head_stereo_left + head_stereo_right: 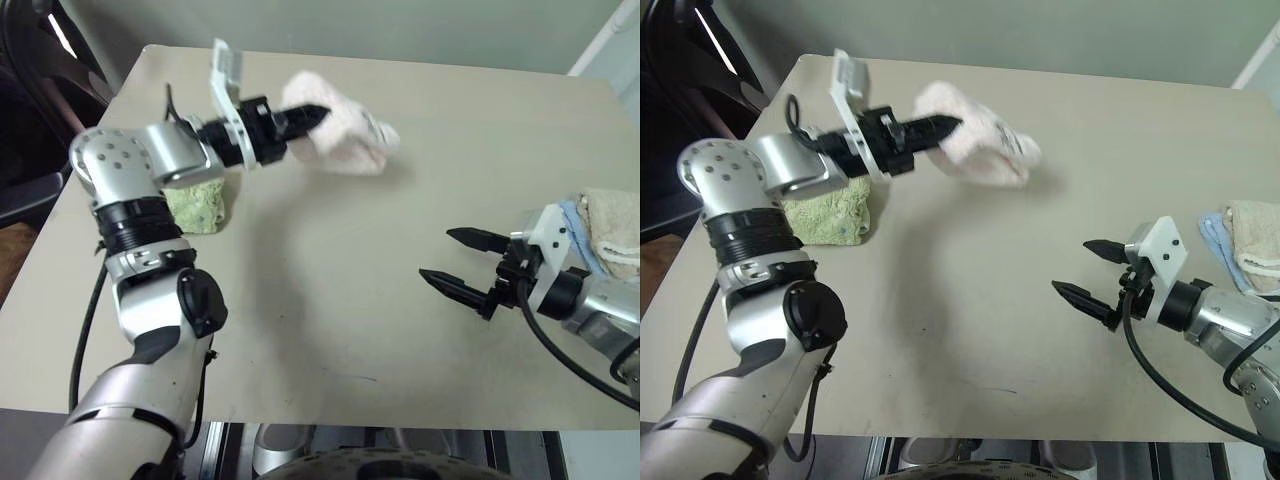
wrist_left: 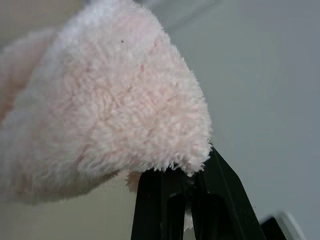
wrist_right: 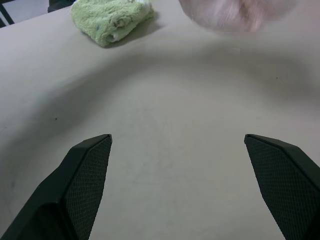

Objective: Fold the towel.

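left arm raised, level, gripping towel

Towel bunched toward the far middle of the table, pinched at its left end by the left tool. Smaller towel near the left edge. Right tool spread wide near the right side; stacked cloths behind it.

- we see the towel pale pink, plain terry;
- small terry cloth light green;
- folded cloths beige over blue;
- table plain beige;
- gripper fingers black
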Robot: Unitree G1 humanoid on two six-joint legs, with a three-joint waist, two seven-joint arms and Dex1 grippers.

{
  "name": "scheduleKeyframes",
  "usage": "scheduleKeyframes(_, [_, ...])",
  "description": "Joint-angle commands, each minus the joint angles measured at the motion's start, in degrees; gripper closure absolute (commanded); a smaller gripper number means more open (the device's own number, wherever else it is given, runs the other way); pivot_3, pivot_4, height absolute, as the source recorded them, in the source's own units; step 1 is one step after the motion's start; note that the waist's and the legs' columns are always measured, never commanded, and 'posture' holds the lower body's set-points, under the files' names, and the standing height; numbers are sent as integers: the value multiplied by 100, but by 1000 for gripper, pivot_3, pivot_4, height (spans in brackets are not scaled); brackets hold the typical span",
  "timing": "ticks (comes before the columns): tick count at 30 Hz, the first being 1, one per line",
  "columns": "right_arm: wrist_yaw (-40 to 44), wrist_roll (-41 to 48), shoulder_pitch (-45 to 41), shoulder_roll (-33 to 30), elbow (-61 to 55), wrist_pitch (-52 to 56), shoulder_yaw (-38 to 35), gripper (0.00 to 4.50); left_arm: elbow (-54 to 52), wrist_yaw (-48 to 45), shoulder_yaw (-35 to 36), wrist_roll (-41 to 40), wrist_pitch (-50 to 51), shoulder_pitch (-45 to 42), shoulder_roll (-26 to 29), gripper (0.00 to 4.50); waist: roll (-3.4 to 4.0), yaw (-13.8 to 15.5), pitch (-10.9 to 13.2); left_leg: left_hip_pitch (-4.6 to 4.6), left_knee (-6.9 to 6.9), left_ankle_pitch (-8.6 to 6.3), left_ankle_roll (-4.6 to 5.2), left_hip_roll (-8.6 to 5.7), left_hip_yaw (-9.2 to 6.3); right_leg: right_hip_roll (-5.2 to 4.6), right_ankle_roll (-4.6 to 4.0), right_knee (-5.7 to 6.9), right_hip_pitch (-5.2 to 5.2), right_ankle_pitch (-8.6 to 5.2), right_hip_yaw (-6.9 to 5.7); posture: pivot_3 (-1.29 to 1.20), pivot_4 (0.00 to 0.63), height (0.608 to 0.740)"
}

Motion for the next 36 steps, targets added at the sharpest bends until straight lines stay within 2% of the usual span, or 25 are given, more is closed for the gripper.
scheduleKeyframes(1, [191, -89, -219, -6, 80, -175, 109, 0, 132, 83, 350, 222, -1089, -400, 371, 4484, -1, -12, 2, 0, -4, 0, 0, 1, 0, 1, -5, 0, -3, 1, -1, 0, 150, 733])
scheduleKeyframes(7, [310, -169, -380, 27, 218, -221, 277, 0, 342, 363, 602, 627, -2429, -435, 859, 4484, 0, -36, 2, -1, -29, 0, -2, 1, 0, 1, -19, 0, -15, -6, -2, 0, 150, 733])
scheduleKeyframes(10, [391, -166, -396, -11, 274, -236, 275, 0, 221, 502, 706, 632, -2641, -247, 928, 4484, 0, -31, 2, -11, -38, 0, -2, 0, -1, -2, -20, -2, -25, -7, -5, 0, 150, 733])
scheduleKeyframes(12, [502, -194, -471, -68, 396, -258, 282, 0, -78, 617, 833, 683, -2813, 277, 922, 4484, 4, -35, -1, -11, -48, 0, -2, -1, -2, -5, -22, -7, -26, -5, -8, 0, 150, 733])
scheduleKeyframes(19, [785, -336, -638, -155, 616, -306, 344, 0, -1158, 1500, 1409, 625, -3426, 1638, 596, 4484, -4, -75, 2, -10, -62, 1, -11, 6, 1, -6, -38, -10, -37, 5, -22, 0, 150, 733])
scheduleKeyframes(23, [858, -353, -667, -133, 639, -278, 338, 0, -1755, 1917, 1699, 202, -3272, 2246, 347, 4484, -5, -79, 2, -8, -56, 2, -12, 5, 2, -6, -47, -7, -34, 9, -24, 0, 150, 733])
scheduleKeyframes(36, [907, -544, -713, -97, 644, -301, 407, 0, -2887, 2723, 1284, -642, -3127, 3273, -393, 4484, -9, -82, 3, 14, -50, 45, -40, 9, -5, 0, -98, 5, -16, 41, -30, 0, 150, 733])
